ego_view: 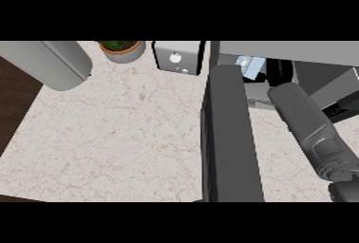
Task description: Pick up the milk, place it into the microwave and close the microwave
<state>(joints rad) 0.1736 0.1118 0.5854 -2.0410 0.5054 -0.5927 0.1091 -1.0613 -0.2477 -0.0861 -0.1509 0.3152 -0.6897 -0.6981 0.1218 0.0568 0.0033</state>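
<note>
A: Where's the milk?
B: Small pale blue and white carton [250,66], top right, at the mouth of the microwave [294,51]. It looks to be inside the opening, but only part of it shows and what it rests on is hidden.
A: Microwave door?
B: Open. The door [231,137] is a long dark panel seen nearly edge-on, running from the microwave down to the lower edge of the view, across the marble counter [119,137].
A: Right hand?
B: The grey right forearm [308,128] comes in from the lower right, just beside the door, and slants up toward the opening. The right hand [279,71] is only a dark shape in the shadow just right of the carton. Can't tell how far open it is, or whether it has hold of the milk.
A: Left hand?
B: Doesn't show anywhere.
A: Anything else?
B: A potted plant [123,50] at the back edge, and a small silver-grey box-shaped appliance [179,57] between the plant and the microwave. A big grey cylinder [52,64] lies tilted across the top left corner; can't tell what it is. Dark wood floor [14,99] left of the counter.
</note>
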